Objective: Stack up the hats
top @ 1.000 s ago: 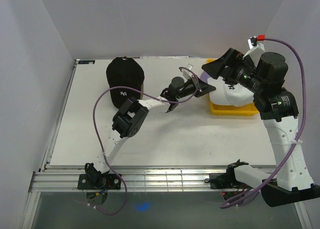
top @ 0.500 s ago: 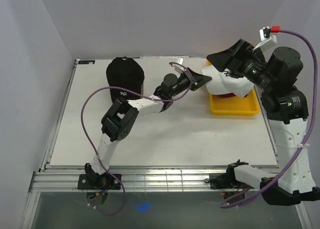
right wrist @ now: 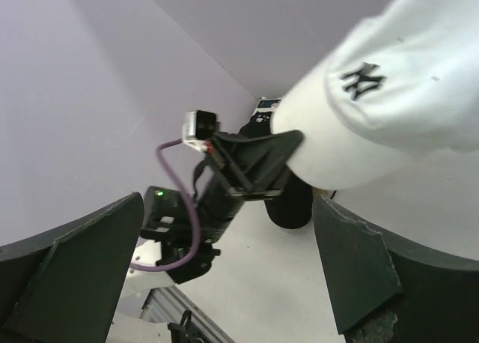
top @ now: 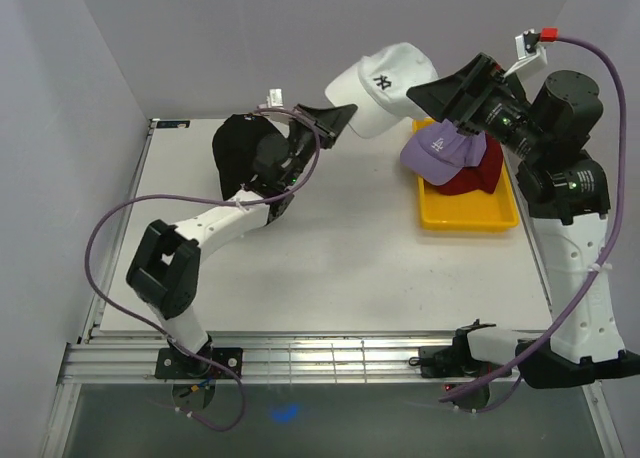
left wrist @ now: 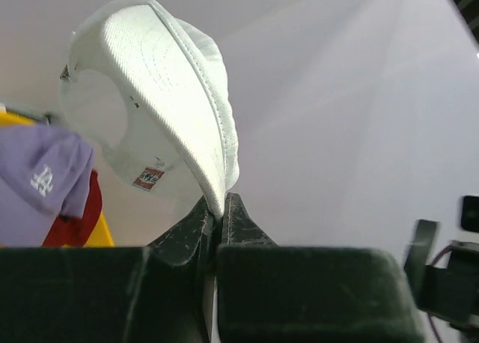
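My left gripper (top: 338, 118) (left wrist: 219, 208) is shut on the brim edge of the white hat (top: 385, 81) (left wrist: 150, 81) and holds it in the air above the table's back. That white hat (right wrist: 397, 111) carries a dark logo. At the back left, the black hat (top: 238, 150) (right wrist: 296, 205) lies partly behind the left arm. A lavender hat (top: 440, 150) (left wrist: 41, 174) rests on a dark red hat (top: 482, 174) (left wrist: 75, 227) in the yellow tray (top: 470, 216). My right gripper (top: 462, 103) (right wrist: 224, 275) hangs open above the tray, close to the right of the white hat, holding nothing.
White walls close in the table at the back and on both sides. The left arm's purple cable (top: 130, 218) loops over the left half of the table. The metal rail (top: 320, 358) runs along the near edge.
The left gripper has lifted the white hat off the pile in the tray and carried it up and to the left. The lavender hat now shows. The right gripper stays open.
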You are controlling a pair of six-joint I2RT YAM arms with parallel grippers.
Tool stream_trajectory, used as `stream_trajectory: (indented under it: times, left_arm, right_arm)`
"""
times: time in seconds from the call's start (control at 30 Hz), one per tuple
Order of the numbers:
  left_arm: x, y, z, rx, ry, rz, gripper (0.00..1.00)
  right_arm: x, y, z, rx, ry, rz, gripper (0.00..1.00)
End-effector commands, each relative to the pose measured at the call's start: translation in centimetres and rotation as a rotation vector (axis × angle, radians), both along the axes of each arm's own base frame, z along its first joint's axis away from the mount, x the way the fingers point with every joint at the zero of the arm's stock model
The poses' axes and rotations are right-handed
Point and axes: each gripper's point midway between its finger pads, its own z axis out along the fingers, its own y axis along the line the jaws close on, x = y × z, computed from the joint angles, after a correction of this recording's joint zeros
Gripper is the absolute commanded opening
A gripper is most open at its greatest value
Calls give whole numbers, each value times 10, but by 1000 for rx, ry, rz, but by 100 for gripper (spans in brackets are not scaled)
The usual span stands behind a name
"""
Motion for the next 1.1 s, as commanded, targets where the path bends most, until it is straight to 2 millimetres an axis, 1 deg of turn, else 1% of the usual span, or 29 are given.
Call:
stream_trajectory:
  times: [0.0, 0.03, 0.07, 0.1, 0.13, 0.17, 0.2, 0.23, 0.27, 0.3, 0.33, 0.37, 0.4, 0.43, 0.47, 0.5, 0.53, 0.57, 0.6, 0.63, 0.73, 0.77, 0.83, 0.87, 0.97, 1.0, 1.07]
  left_arm:
    - [-17, 63, 61, -58, -133, 193, 0]
    - [-25, 86, 78, -86, -163, 237, 0]
    - [-26, 102, 82, -106, -172, 281, 0]
    - [-25, 114, 68, -94, -154, 306, 0]
    - [-27, 142, 81, -133, -171, 349, 0]
    - [-28, 155, 83, -151, -180, 363, 0]
    - [-27, 166, 75, -151, -168, 377, 0]
    - [-24, 185, 76, -163, -169, 413, 0]
    - [-32, 200, 88, -189, -189, 446, 0]
    - [-35, 207, 89, -193, -191, 472, 0]
    - [-36, 216, 84, -181, -187, 506, 0]
    - [-45, 225, 93, -197, -207, 531, 0]
    - [-47, 233, 94, -205, -205, 568, 0]
    - [-48, 238, 89, -200, -193, 592, 0]
    - [-56, 246, 93, -219, -198, 613, 0]
    - [-57, 258, 90, -246, -177, 664, 0]
    - [-58, 263, 77, -247, -151, 686, 0]
    - [-61, 269, 75, -268, -141, 698, 0]
    - [-68, 279, 77, -293, -142, 730, 0]
    - [-69, 280, 68, -287, -129, 737, 0]
    - [-74, 285, 64, -314, -127, 743, 0]
    - [-74, 285, 54, -306, -112, 742, 0]
    - [-78, 290, 50, -345, -105, 746, 0]
    - [-78, 291, 37, -339, -88, 751, 0]
    - [-83, 295, 33, -364, -95, 756, 0]
    - [-83, 296, 27, -358, -88, 759, 0]
    - [-81, 294, 23, -370, -76, 749, 0]
  right_arm:
    - [20, 20, -13, 52, 44, 101, 99]
    - [31, 25, -25, 54, 76, 118, 99]
    - [34, 30, -31, 55, 91, 141, 99]
    - [40, 33, -38, 54, 104, 143, 100]
    - [47, 36, -46, 52, 123, 149, 100]
    - [50, 38, -50, 51, 131, 150, 100]
    - [54, 39, -55, 48, 139, 150, 100]
    - [60, 40, -59, 45, 145, 148, 100]
    - [63, 41, -61, 43, 148, 146, 100]
    - [66, 41, -64, 40, 156, 145, 100]
    - [72, 45, -70, 38, 168, 149, 100]
    - [75, 46, -74, 35, 176, 150, 100]
    - [77, 48, -77, 33, 184, 154, 100]
    - [81, 53, -84, 30, 201, 163, 100]
    - [83, 57, -87, 29, 205, 166, 100]
    - [85, 60, -90, 26, 212, 168, 100]
    - [86, 69, -94, 20, 219, 179, 100]
    - [87, 73, -96, 14, 222, 187, 100]
    - [90, 78, -102, 7, 235, 192, 100]
    - [87, 86, -103, -1, 236, 209, 100]
    - [90, 96, -113, -20, 252, 214, 100]
    - [90, 99, -115, -20, 254, 219, 100]
    - [90, 106, -120, -24, 264, 232, 100]
    - [90, 107, -121, -27, 266, 234, 100]
    - [89, 114, -127, -39, 274, 246, 100]
    - [89, 115, -129, -43, 277, 248, 100]
    - [89, 116, -132, -54, 281, 250, 100]
